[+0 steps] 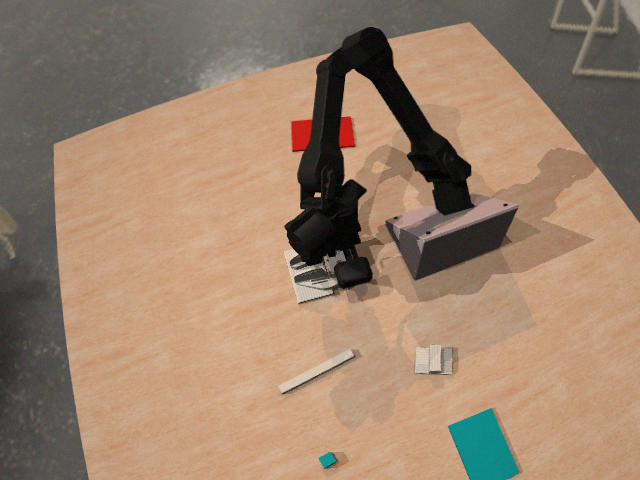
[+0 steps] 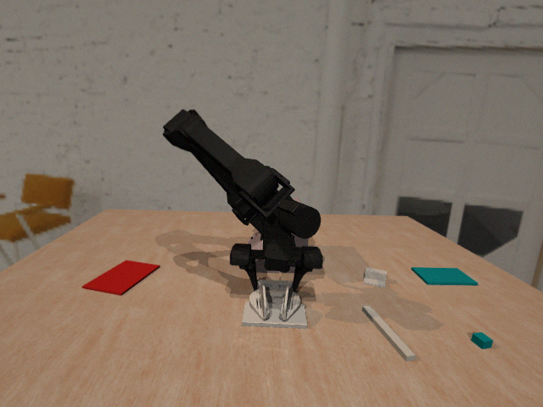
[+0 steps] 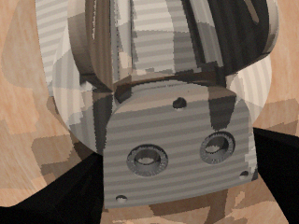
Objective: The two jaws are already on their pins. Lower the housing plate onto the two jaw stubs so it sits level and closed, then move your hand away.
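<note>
The pale grey housing plate (image 2: 275, 284) (image 3: 182, 126) has two ringed holes and several small ones. My gripper (image 2: 276, 287) (image 3: 176, 148) is shut on it, one black finger at each side edge. Pale material shows inside both ringed holes; whether the plate rests fully down on the stubs, I cannot tell. The two upright jaws (image 2: 264, 302) (image 3: 89, 47) stand side by side in front of the plate, on the white ribbed base (image 1: 310, 296) (image 2: 252, 320). The stubs are hidden beneath the plate. In the top view the hand covers most of the plate.
A mauve wedge-shaped block (image 1: 460, 248) stands under the arm's base. A red sheet (image 1: 347, 132) (image 2: 120, 278), a teal sheet (image 1: 485, 444) (image 2: 445, 276), a pale bar (image 1: 316, 372) (image 2: 388, 333), a small ribbed part (image 1: 435, 359) (image 2: 375, 277) and a teal block (image 1: 327, 459) (image 2: 482, 340) lie around.
</note>
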Robot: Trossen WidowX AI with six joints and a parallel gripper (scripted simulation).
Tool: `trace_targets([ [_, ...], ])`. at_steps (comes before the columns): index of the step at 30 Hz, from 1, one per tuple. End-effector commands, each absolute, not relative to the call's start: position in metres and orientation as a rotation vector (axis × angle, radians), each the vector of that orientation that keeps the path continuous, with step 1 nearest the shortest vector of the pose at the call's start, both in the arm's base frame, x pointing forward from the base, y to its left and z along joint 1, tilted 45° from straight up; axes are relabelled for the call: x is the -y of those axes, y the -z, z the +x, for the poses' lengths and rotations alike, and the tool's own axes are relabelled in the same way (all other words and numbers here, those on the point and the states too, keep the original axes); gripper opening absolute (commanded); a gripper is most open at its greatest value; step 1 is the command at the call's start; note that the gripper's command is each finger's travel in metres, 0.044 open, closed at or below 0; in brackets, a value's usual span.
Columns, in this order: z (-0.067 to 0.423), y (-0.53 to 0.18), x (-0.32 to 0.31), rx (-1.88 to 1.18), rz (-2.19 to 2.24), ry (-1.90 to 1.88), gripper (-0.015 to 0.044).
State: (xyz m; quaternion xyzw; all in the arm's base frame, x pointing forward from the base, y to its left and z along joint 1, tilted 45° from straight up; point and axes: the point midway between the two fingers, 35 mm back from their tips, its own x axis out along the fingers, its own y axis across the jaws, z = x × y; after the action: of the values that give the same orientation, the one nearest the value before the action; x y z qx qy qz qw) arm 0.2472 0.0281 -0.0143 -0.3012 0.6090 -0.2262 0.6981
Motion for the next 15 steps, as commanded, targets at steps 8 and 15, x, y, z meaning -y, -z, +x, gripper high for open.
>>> trace_targets([
  [8, 0.2477, 0.0166, -0.0246, -1.358, -0.677, 0.508, 0.0351],
  [15, 0.2477, 0.0166, -0.0246, -1.358, -0.677, 0.508, 0.0351],
])
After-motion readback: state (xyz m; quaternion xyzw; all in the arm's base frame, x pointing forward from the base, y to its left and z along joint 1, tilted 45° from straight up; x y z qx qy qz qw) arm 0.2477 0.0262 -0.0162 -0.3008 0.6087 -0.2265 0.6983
